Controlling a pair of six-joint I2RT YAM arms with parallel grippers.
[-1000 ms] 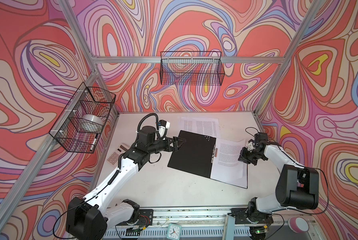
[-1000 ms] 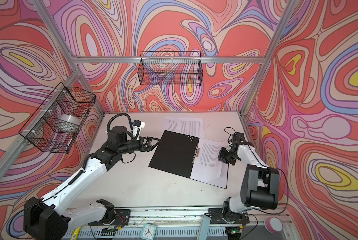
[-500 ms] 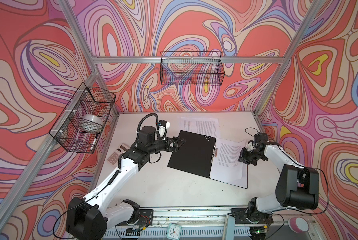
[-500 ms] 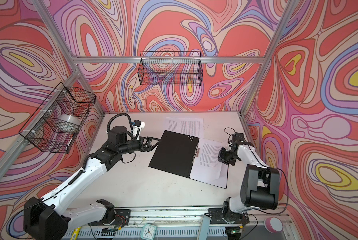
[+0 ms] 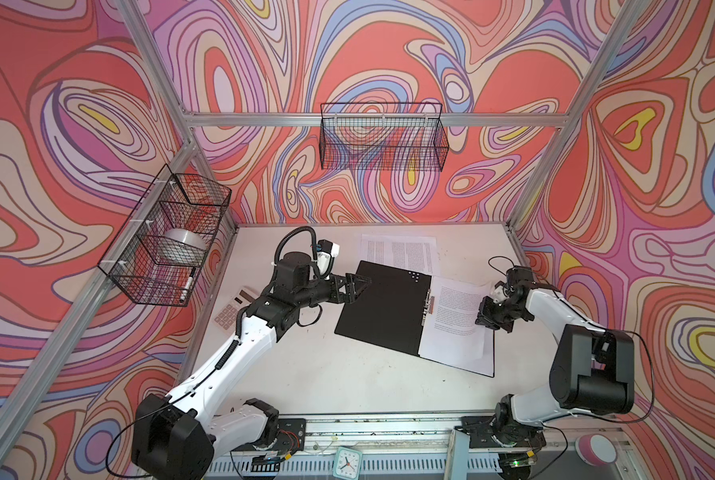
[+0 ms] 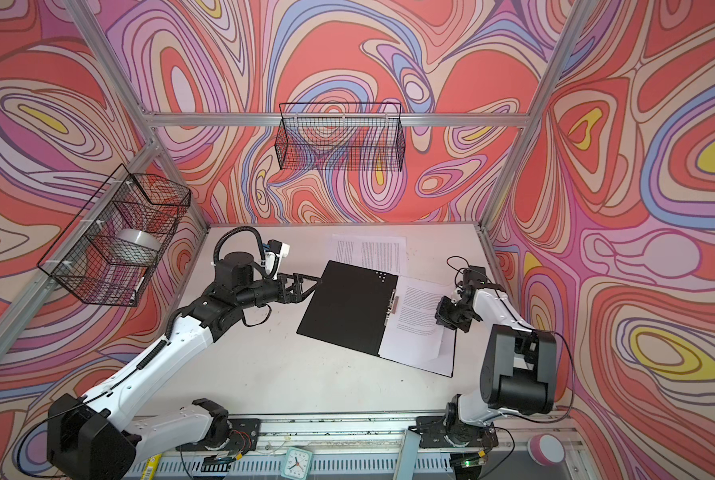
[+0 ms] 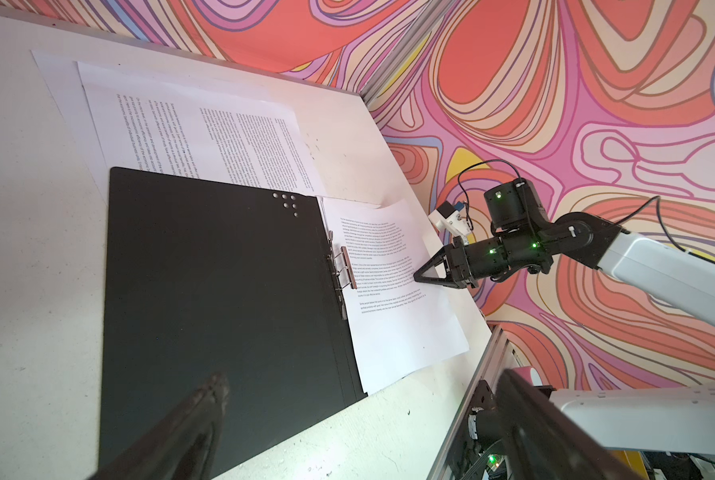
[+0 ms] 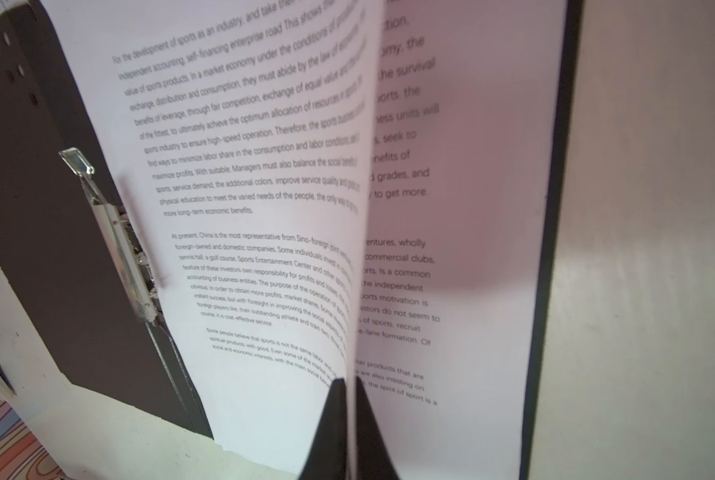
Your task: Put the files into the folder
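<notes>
Open folder (image 5: 383, 309) lying flat on the table (image 5: 306, 374), black inside up, metal clip (image 5: 427, 305) at its spine; right gripper (image 8: 349, 386) closed on the edge of one printed sheet (image 8: 256, 166), which arches over the folder's right half above another sheet (image 8: 451, 208) lying there; left gripper (image 5: 362, 286) spread wide and empty over the left cover's far corner; further sheets (image 5: 399, 253) lie beyond the folder, partly under its far edge. Likely faults: the pinched sheet buckling or catching on the clip; the unpinned folder sliding; the overlapped sheets dragging it when pulled.
</notes>
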